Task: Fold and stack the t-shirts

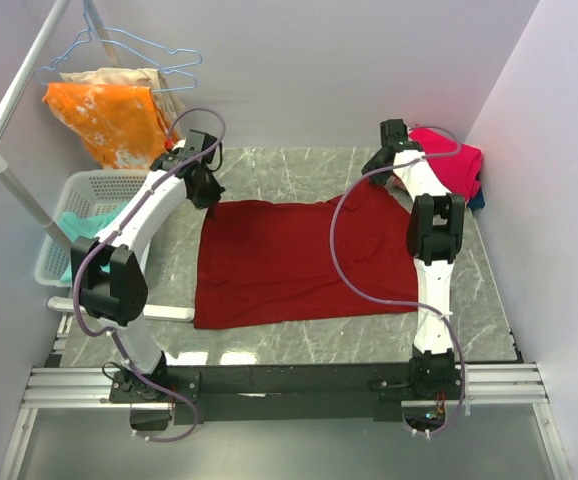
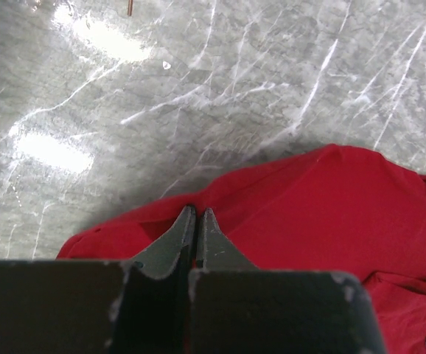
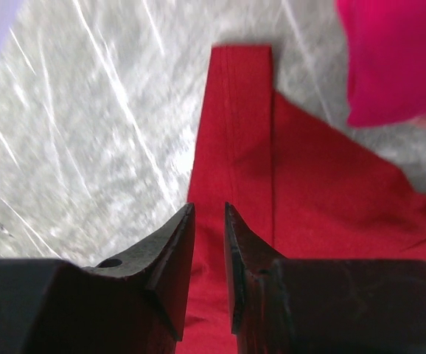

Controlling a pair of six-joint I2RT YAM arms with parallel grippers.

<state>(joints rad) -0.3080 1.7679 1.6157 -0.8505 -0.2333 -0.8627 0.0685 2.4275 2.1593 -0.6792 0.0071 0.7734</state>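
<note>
1. Maroon t-shirt (image 1: 299, 260) lies spread on the marble tabletop (image 1: 269, 170).
2. Left tool (image 2: 200, 210) is closed at its far-left corner; right tool (image 3: 209, 206) stands narrowly parted over the sleeve (image 3: 235, 110) — grip unclear.
3. Pink t-shirt (image 1: 454, 165) is heaped just beyond; basket (image 1: 89, 185) sits at left.

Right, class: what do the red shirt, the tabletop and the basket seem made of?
Red shirt: matte knit cloth, creased, stitched hem. Tabletop: glossy marble-look stone or laminate, white veins, glare. Basket: probably white plastic, moulded lattice.
</note>
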